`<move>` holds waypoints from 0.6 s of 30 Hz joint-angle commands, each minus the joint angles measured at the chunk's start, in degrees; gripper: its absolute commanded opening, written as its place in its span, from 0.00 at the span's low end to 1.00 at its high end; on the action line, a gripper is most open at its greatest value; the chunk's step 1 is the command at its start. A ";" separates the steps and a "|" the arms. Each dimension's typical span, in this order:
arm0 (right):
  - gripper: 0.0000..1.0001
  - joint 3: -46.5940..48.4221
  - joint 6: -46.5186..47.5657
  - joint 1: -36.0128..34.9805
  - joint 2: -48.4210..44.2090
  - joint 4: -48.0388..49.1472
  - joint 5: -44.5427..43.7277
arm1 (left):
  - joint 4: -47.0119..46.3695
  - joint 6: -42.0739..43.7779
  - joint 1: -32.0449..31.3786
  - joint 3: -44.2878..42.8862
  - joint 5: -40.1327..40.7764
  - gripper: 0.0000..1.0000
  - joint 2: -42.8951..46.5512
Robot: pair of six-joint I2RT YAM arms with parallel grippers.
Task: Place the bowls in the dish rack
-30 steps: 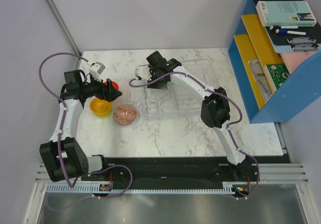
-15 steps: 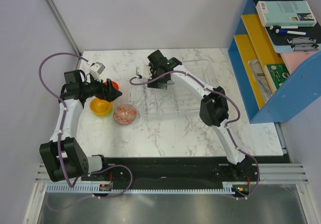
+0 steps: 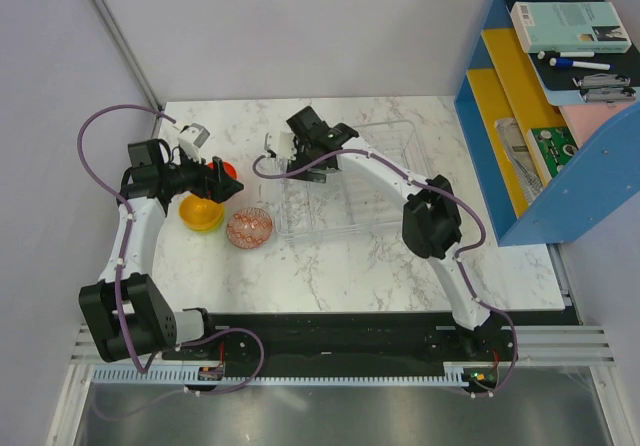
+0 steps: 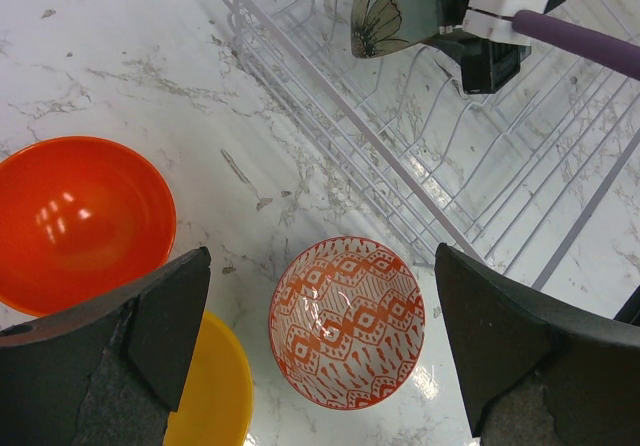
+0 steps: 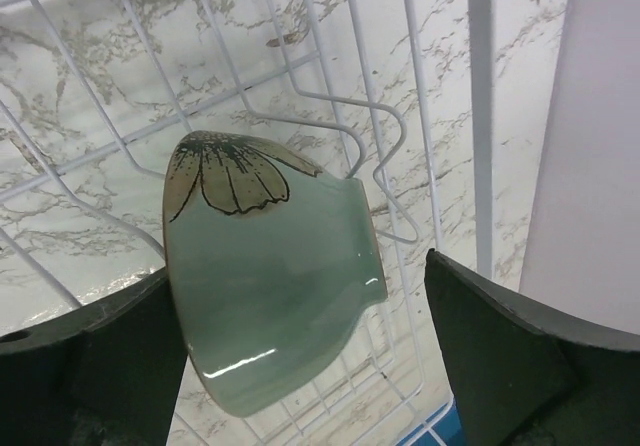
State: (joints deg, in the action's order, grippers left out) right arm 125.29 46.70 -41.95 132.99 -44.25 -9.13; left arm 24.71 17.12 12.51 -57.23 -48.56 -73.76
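The clear dish rack [image 3: 385,206] lies at the table's middle-right and also shows in the left wrist view [image 4: 330,136]. My right gripper [image 3: 284,152] hangs over its far left corner. In the right wrist view the jaws [image 5: 298,286] are spread wide around the pale grey-green bowl [image 5: 270,296], which stands on edge on the rack wires [image 5: 400,166]; the left finger touches it, the right finger is apart. My left gripper [image 4: 322,266] is open above the red-patterned bowl [image 4: 347,321]. The red-orange bowl [image 4: 80,221] and the orange-yellow bowl [image 4: 215,386] lie beside it. In the top view the orange-yellow bowl [image 3: 200,212] sits in a lime green one.
A blue shelf unit [image 3: 560,116] with books and pens stands at the table's right edge. White walls close the back and left. The patterned bowl [image 3: 249,227] sits just left of the rack's near left corner.
My right gripper has shifted slightly left and nearer over the rack's far left corner. The left arm and the bowls on the table have not moved.
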 commanded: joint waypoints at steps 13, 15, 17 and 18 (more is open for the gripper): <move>0.98 -9.62 -6.35 -1.11 -16.53 8.30 -6.60 | -3.08 0.45 -6.16 -4.28 -0.24 1.00 -2.88; 0.98 -11.38 -7.58 -1.11 -18.90 8.39 -6.61 | -4.92 0.10 -9.59 -4.47 6.06 1.00 -4.64; 0.98 -12.61 -8.20 -1.20 -21.18 8.65 -6.43 | -7.03 -0.16 -15.22 -5.25 12.83 1.00 -7.17; 0.98 -13.92 -8.64 -1.11 -21.80 8.91 -6.69 | -7.57 -0.16 -18.11 -6.65 14.87 1.00 -8.23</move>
State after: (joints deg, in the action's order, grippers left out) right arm 113.56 41.06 -43.03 117.75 -39.20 -13.89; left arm 22.06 17.08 2.26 -59.90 -44.16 -78.41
